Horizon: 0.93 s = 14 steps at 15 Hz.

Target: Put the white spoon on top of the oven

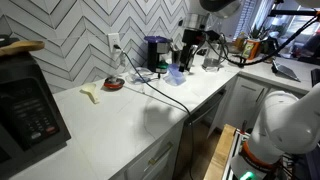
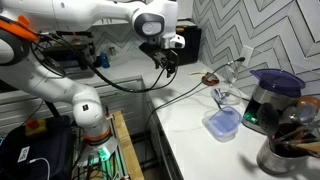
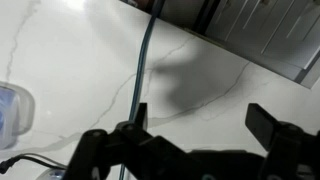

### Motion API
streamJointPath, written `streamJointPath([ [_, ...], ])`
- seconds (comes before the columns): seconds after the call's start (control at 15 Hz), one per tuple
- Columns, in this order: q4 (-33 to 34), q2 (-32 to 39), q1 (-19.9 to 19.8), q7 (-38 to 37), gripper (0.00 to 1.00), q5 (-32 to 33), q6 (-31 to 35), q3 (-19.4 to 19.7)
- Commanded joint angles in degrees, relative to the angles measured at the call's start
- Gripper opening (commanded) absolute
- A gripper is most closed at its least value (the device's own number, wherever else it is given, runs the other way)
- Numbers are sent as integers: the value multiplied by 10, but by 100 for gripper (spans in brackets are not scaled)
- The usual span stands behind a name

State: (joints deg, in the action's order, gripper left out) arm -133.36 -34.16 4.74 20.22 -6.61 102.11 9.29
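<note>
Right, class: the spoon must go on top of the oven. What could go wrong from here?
1. The cable runs across the counter just below the open tool; a move toward the spoon might snag it.
2. The spoon lies close beside the red dish, so the tool could knock the dish.
3. A brown thing lies on the oven, which may leave less room there.

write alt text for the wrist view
The gripper hangs open over a white marbled counter, its dark fingers holding nothing. A black cable runs down across the counter, and a blurred pale blue thing shows at the left edge.
</note>
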Motion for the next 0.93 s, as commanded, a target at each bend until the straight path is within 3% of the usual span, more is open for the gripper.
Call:
streamJointPath([
  [0.0, 1, 1, -9, 4, 100, -4, -1, -7],
  [0.53, 1, 1, -9, 4, 100, -4, -1, -7],
  [0.87, 49, 126, -15, -128, 100, -65, 164, -42],
])
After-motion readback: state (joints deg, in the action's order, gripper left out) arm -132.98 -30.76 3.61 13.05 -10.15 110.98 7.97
